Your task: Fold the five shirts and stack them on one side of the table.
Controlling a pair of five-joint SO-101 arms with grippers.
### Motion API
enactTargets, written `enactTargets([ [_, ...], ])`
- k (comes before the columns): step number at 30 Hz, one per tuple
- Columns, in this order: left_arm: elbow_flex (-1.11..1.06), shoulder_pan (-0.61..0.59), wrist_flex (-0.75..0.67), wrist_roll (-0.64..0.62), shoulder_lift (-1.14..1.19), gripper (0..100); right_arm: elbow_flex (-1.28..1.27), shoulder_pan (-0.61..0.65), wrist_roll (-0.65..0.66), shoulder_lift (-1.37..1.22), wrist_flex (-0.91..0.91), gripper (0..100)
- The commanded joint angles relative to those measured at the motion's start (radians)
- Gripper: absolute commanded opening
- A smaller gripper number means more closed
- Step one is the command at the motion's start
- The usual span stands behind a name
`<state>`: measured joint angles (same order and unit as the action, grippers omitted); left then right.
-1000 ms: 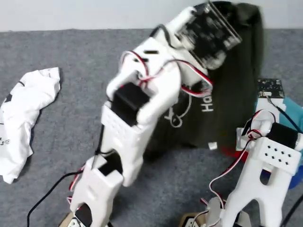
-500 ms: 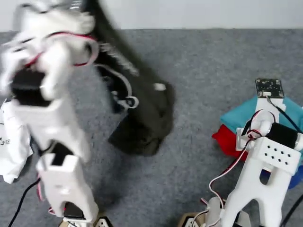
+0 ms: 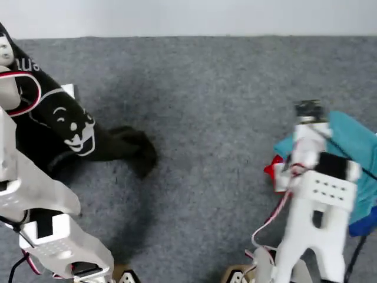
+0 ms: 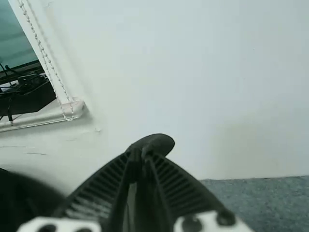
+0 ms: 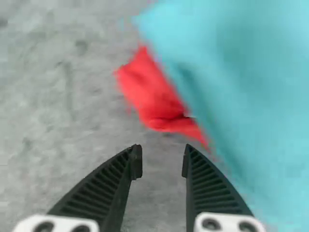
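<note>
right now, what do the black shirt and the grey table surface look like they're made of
Black shirt: soft matte knit, probably cotton jersey; it drapes and bunches limply, with a white print. Table surface: grey felt or short-pile carpet, matte; its speckled, fuzzy texture suggests so.

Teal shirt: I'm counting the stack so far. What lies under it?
A red shirt sticks out from under the teal shirt, and a bit of blue cloth shows too. Anything else beneath is covered.
</note>
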<state>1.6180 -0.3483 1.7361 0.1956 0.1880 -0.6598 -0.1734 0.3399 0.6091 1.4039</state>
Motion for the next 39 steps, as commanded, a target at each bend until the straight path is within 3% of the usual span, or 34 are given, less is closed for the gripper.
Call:
enactTargets([
  [1, -0.015, -0.008, 0.018, -0.011, -0.029, 1, -0.02, 0.173, 0.046, 0.021, -0.002, 15.1],
  [5, -0.179, -0.008, 0.02, -0.011, -0.037, 1, -0.063, 0.364, 0.104, 0.019, -0.051, 15.1],
  [9, -0.332, -0.006, 0.018, -0.029, -0.038, 1, -0.143, 0.636, 0.103, 0.019, -0.255, 15.1],
  [14, -0.41, -0.012, 0.018, -0.069, -0.038, 1, -0.176, 0.885, -0.012, -0.012, -0.43, 14.7],
  [19, -0.415, -0.008, 0.018, -0.074, -0.038, 1, -0.068, 0.924, -0.031, -0.217, -0.512, 14.8],
  [24, -0.414, -0.008, 0.018, -0.074, -0.038, 1, 0.253, 0.931, -0.135, -0.556, -0.522, 15.0],
  [31, -0.415, -0.011, 0.018, -0.074, -0.034, 1, 0.64, 1.182, -0.169, -0.831, -0.186, 14.7],
  [39, -0.415, -0.011, 0.018, -0.074, -0.031, 1, 0.681, 1.274, -0.17, -0.863, -0.189, 14.7],
])
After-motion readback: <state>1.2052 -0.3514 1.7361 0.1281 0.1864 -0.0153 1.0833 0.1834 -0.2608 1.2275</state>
